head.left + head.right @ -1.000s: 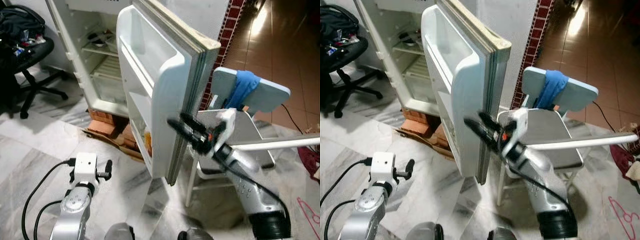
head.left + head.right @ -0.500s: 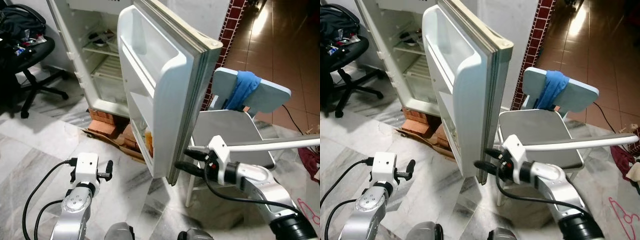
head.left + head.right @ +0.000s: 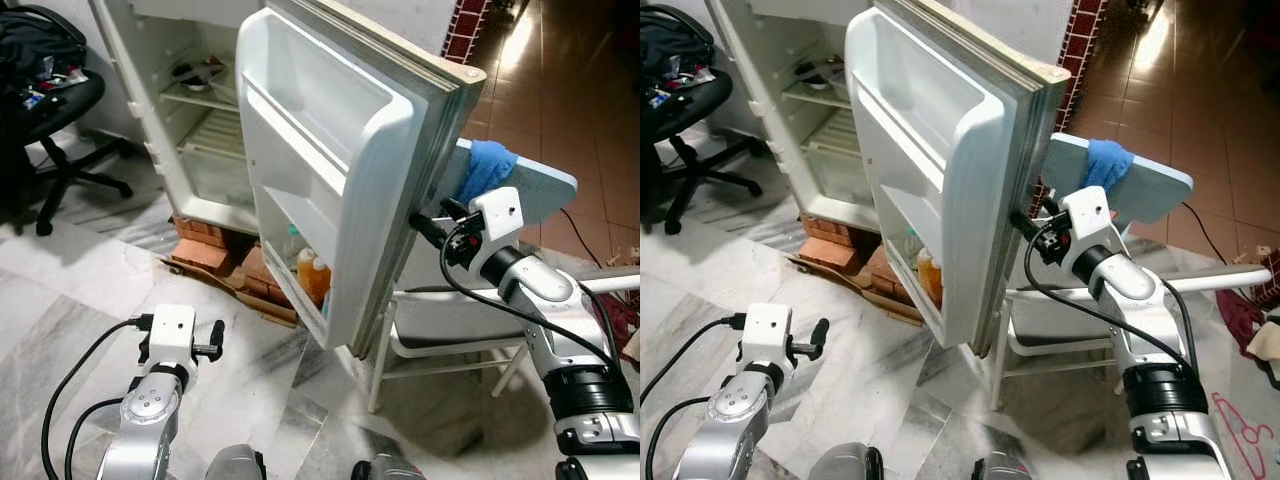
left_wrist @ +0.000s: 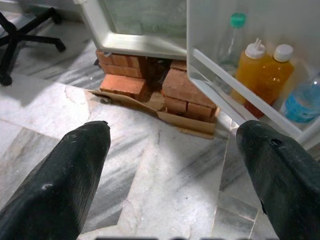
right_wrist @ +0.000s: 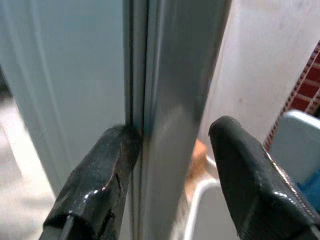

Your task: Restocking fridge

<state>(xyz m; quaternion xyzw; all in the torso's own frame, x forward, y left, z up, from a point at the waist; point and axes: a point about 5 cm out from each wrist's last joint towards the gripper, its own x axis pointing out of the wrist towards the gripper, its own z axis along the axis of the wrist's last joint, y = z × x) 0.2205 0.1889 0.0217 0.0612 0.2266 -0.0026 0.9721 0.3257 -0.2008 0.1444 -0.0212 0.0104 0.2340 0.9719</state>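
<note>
Step, as I judge: door handling. My right gripper [image 5: 165,165], fingers spread, straddles free edge of white fridge door [image 3: 330,170], one finger touching gasket. Left gripper [image 4: 175,165] spread, idle above marble floor [image 4: 150,165]. Orange bottles [image 4: 262,67] in door's bottom shelf. Next: pinch edge, swing door.

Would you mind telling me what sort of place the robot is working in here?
Probably a room in a home, perhaps a kitchen corner: an open fridge raised on bricks, bottles in its door, a marble floor, and an office chair nearby.
</note>
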